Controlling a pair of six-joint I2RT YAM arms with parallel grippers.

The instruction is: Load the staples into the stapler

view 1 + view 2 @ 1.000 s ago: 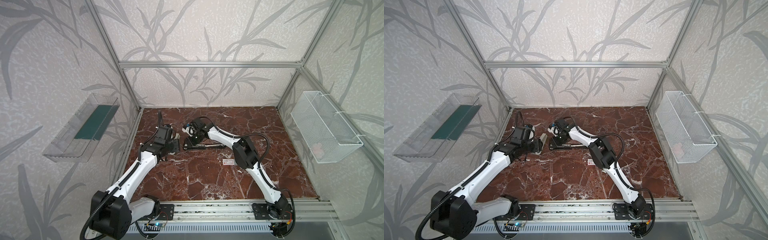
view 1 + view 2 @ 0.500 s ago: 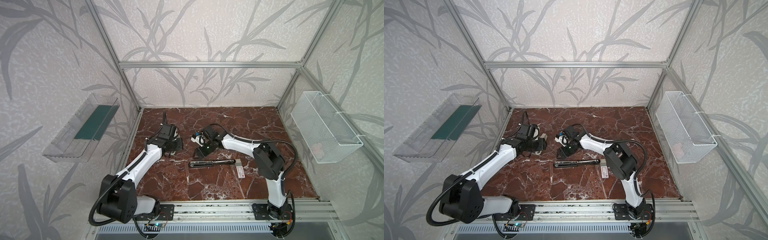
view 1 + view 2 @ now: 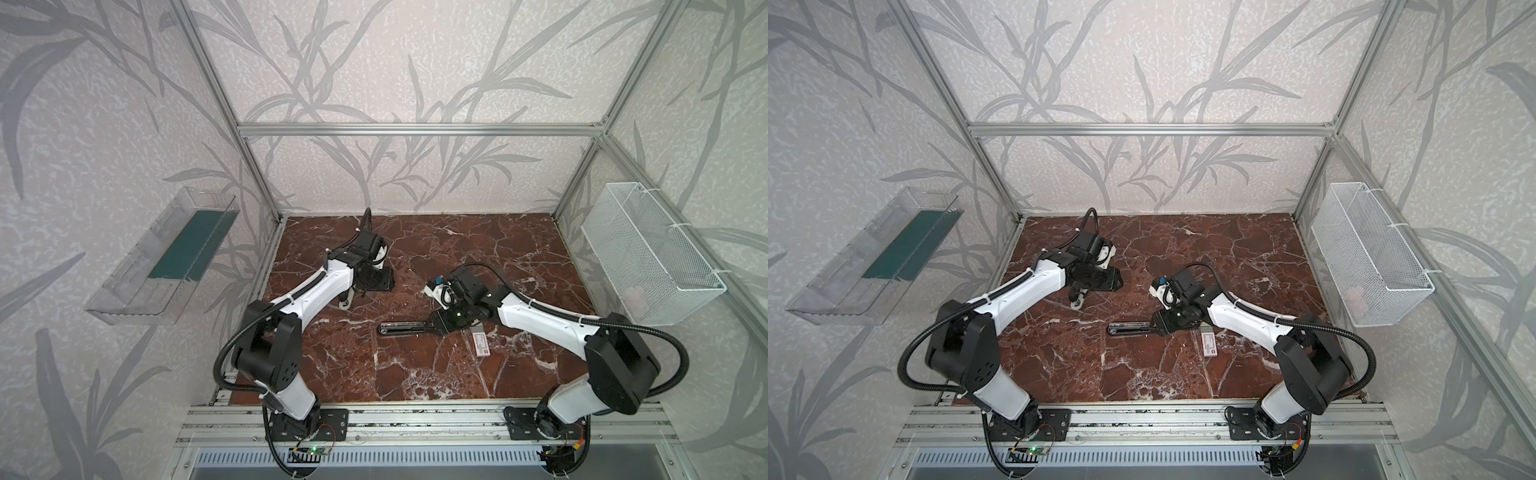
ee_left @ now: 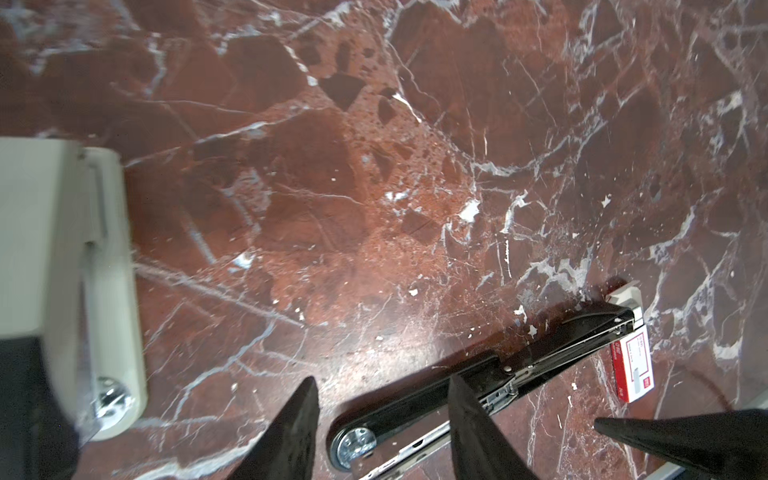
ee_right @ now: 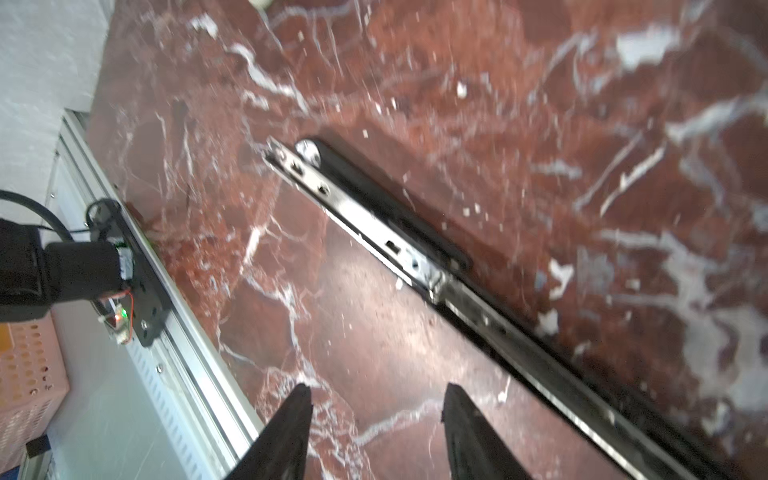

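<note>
We note the stapler (image 3: 401, 328) lying opened flat on the worktop (image 3: 457, 249), centre, toward the front edge, white staple box (image 3: 482, 344) just beside its right end. The right gripper (image 5: 379, 388) hangs over that end and the left gripper (image 4: 383, 378) sits nearer the left edge. Both are released, nothing between their fingers.

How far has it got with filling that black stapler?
Done: the stapler lies open, silver rail showing. In hand: nothing; left fingers and right fingers gape empty. Still to do: fetch a strip from the staple box, lay it in, close up.
</note>
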